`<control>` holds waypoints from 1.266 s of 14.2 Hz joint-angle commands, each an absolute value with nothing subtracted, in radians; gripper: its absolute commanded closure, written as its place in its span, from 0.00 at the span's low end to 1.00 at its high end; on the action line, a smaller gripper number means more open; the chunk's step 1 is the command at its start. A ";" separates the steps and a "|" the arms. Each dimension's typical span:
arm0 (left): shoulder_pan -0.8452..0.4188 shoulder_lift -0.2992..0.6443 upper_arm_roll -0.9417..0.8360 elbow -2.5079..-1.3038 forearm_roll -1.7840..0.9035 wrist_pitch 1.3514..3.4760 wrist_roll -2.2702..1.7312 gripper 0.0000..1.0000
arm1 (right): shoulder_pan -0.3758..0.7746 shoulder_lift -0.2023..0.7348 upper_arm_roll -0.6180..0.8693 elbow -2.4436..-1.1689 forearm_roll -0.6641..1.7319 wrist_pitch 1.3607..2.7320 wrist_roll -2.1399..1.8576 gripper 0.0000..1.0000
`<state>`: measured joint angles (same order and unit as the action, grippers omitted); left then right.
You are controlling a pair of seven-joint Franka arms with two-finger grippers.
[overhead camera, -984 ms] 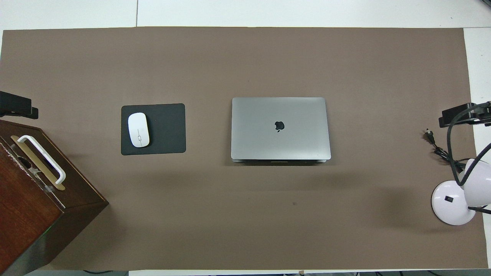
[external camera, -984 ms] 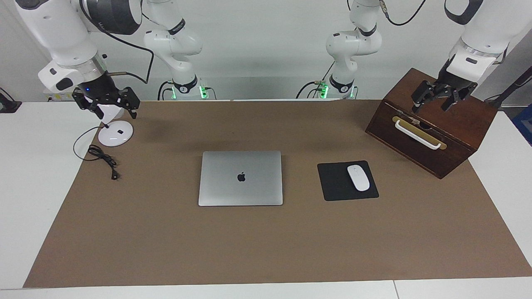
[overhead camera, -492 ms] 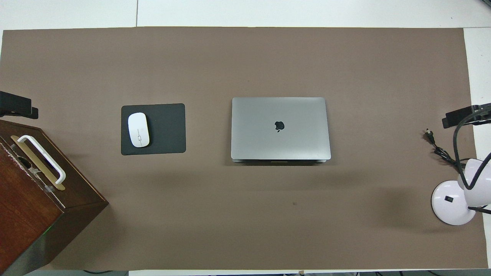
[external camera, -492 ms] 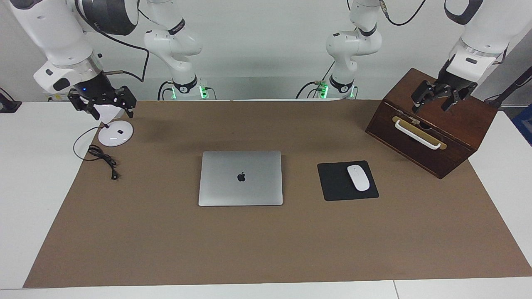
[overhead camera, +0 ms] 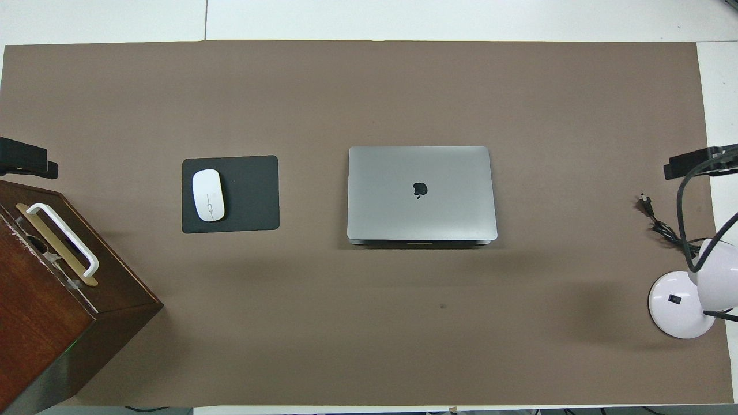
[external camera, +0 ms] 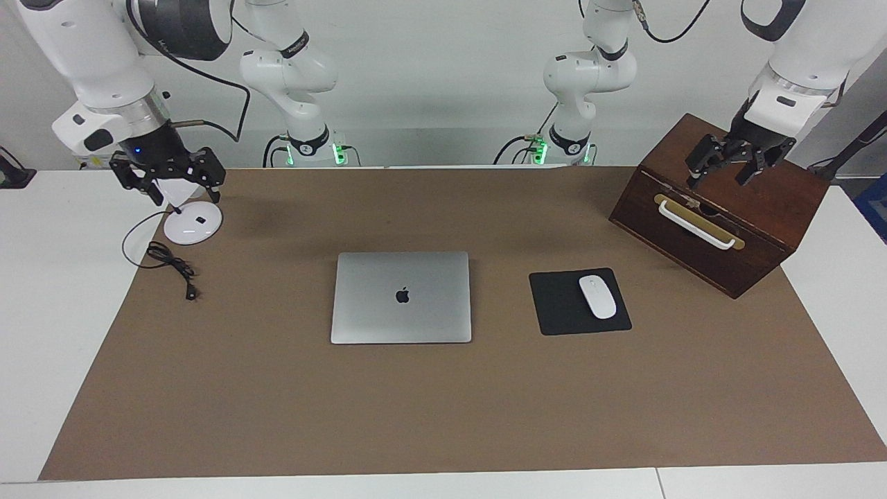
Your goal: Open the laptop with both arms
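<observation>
Laptop [external camera: 401,297] closed | left pincer [external camera: 734,165] seemingly open over box [external camera: 721,208]

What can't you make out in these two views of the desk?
Laptop keyboard and screen: both views, covered by the shut lid.
Lamp head: facing view, mostly covered by the right tool; overhead view, cut by the edge.
Wooden box: overhead view, cut by the edge; contents hidden in both views.
</observation>
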<state>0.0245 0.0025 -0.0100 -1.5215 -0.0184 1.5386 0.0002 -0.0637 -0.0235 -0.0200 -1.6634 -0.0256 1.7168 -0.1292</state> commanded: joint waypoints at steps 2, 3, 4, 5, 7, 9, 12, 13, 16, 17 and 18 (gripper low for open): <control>0.035 -0.021 -0.017 -1.552 -0.003 1.559 -0.003 0.00 | -0.083 0.017 -0.012 -1.649 -0.015 1.802 -0.110 0.03; 0.034 -0.020 -0.017 -1.551 -0.002 1.559 -0.005 0.00 | -0.083 0.031 -0.012 -1.648 -0.014 1.828 -0.110 0.03; 0.032 -0.020 -0.018 -1.551 -0.002 1.560 0.000 0.00 | -0.081 0.046 -0.012 -1.646 -0.014 1.856 -0.107 0.03; 0.025 -0.020 -0.020 -1.548 -0.002 1.566 0.003 0.00 | -0.080 0.067 -0.011 -1.643 -0.014 1.885 -0.100 0.04; 0.018 -0.020 -0.020 -1.551 -0.002 1.557 -0.002 0.00 | -0.078 0.107 -0.009 -1.632 -0.006 1.943 -0.092 0.05; 0.018 -0.021 -0.020 -1.554 -0.002 1.555 -0.002 0.00 | -0.087 0.139 -0.011 -1.658 0.075 2.028 -0.098 0.05; 0.024 -0.023 -0.021 -1.560 -0.003 1.555 -0.005 0.00 | -0.098 0.141 -0.009 -1.790 0.112 2.164 -0.107 0.05; 0.029 -0.025 -0.020 -1.563 -0.003 1.554 -0.005 0.00 | -0.101 0.130 -0.011 -1.845 0.162 2.204 -0.115 0.05; 0.032 -0.031 -0.018 -1.575 -0.005 1.562 -0.006 0.30 | -0.135 0.130 -0.011 -1.962 0.363 2.356 -0.288 0.05; 0.034 -0.029 -0.017 -1.574 -0.005 1.559 -0.005 0.65 | -0.135 0.130 -0.011 -1.992 0.461 2.380 -0.343 0.05; 0.035 -0.031 -0.015 -1.574 -0.005 1.565 -0.006 0.98 | -0.127 0.126 -0.011 -2.025 0.551 2.407 -0.357 0.05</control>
<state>0.0237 0.0021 -0.0117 -1.5306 -0.0184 1.5415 -0.0009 -0.1185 0.1662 -0.0228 -1.9354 0.4197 2.3499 -0.2916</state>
